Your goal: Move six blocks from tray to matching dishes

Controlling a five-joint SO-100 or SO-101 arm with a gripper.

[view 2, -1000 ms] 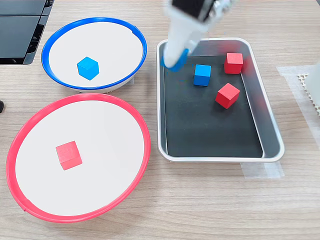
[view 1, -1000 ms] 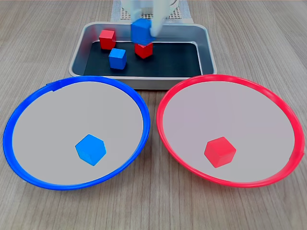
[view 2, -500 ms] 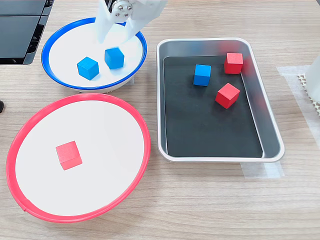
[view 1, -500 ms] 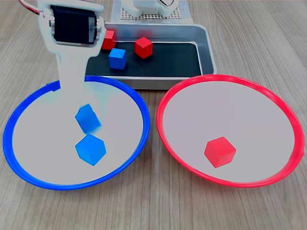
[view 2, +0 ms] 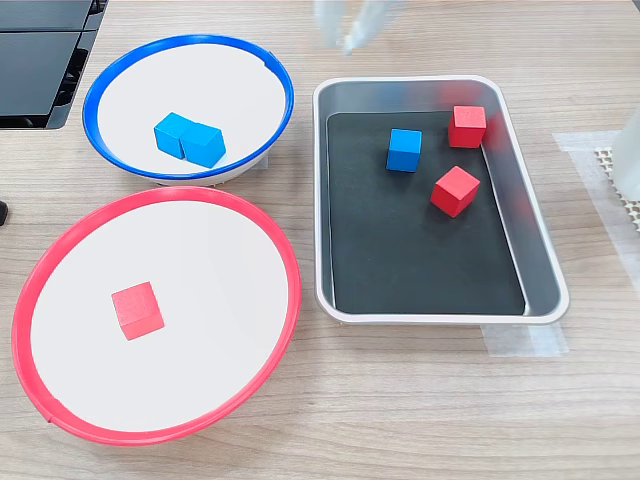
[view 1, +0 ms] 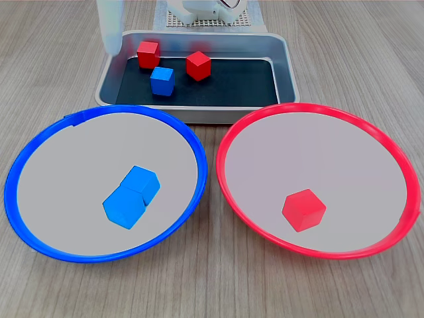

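Plainly, three cubes wait in the metal tray (view 2: 540, 262): a blue cube (view 2: 404, 150) and two red cubes (view 2: 455, 190), one of them (view 2: 467, 126) hard by the wall. The gripper (view 2: 350, 25) is blurred, carrying nothing, though I cannot tell its spread. The cubes look light and rigid, best pinched across flat faces; the central ones have clear room around them.

The round shallow blue-rimmed dish (view 1: 20, 165) has a pale grey centre and two bright blue cubes (view 1: 132, 197). The red-rimmed dish (view 1: 397, 159) carries one red cube (view 1: 304, 209). The silver metal tray (view 1: 285, 66) has a black floor. The desk (view 1: 371, 40) shows grey-brown wood grain.
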